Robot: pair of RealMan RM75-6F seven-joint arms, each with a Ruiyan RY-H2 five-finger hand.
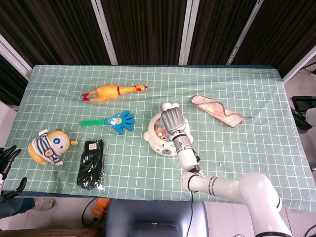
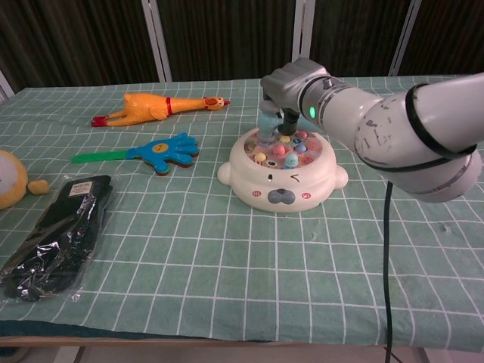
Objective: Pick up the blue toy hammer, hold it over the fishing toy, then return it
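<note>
Right hand (image 2: 286,85) gripping blue toy hammer (image 2: 268,122) above fishing toy (image 2: 283,175), left hand (image 1: 7,163) open, holding nothing, at desk's (image 1: 256,143) near-left edge

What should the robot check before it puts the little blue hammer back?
1. Hammer held by the right robot hand: ok, its fingers are closed on it.
2. Hammer over the fishing toy: ok, it hangs above the toy's back edge.
3. Hammer head clear of the toy's pegs: cannot tell, the views do not show a gap.
4. Return spot known: cannot tell, nothing marks where the hammer goes.
5. Blue clapper and cloth clear of the arm: ok, both lie away from it.
6. Left robot hand out of the way: ok, it is at the table's far left edge.
</note>
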